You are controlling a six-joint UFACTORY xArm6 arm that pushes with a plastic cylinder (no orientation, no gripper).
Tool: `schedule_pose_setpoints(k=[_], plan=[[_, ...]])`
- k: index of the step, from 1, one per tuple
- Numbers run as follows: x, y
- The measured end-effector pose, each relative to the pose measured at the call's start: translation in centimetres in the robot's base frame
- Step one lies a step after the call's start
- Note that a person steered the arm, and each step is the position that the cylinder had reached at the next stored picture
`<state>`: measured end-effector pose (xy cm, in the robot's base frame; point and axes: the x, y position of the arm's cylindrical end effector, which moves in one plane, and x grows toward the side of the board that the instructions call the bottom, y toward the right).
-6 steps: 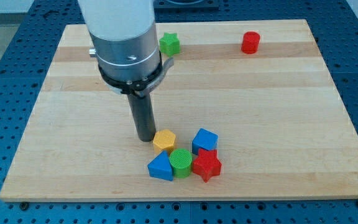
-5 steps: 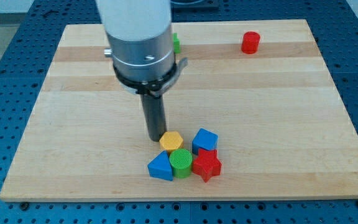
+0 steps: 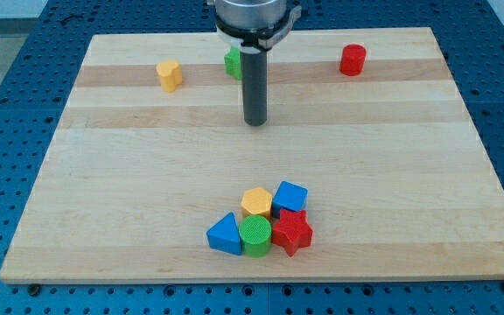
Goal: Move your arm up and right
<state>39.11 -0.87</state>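
1. Where you look first, the wooden board point(image 3: 103, 219) lies flat and fills most of the scene.
2. Your arm has no hand, only a rod; my tip point(image 3: 255, 123) rests on the board at center, holding nothing.
3. Near you, a touching cluster sits well apart from my tip: blue cube point(image 3: 290, 196), red star point(image 3: 291, 233), blue triangle point(image 3: 226, 234), green cylinder point(image 3: 255, 236), yellow hexagon point(image 3: 256, 202).
4. Far side: yellow block point(image 3: 170, 75) left, green block point(image 3: 233, 61) behind the rod, red cylinder point(image 3: 352, 59) right.

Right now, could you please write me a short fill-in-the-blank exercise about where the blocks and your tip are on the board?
My tip stands just below the half-hidden ___ block.
The red cylinder sits near the view's ___ edge.
The green cylinder lies between the red star and the ___ triangle.
Missing words: green; top; blue.
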Motion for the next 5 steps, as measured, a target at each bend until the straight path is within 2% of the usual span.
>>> schedule_pose_setpoints(k=[3,4,5], plan=[[0.0,15.6],[0.0,16.1],[-1.4,20.4]])
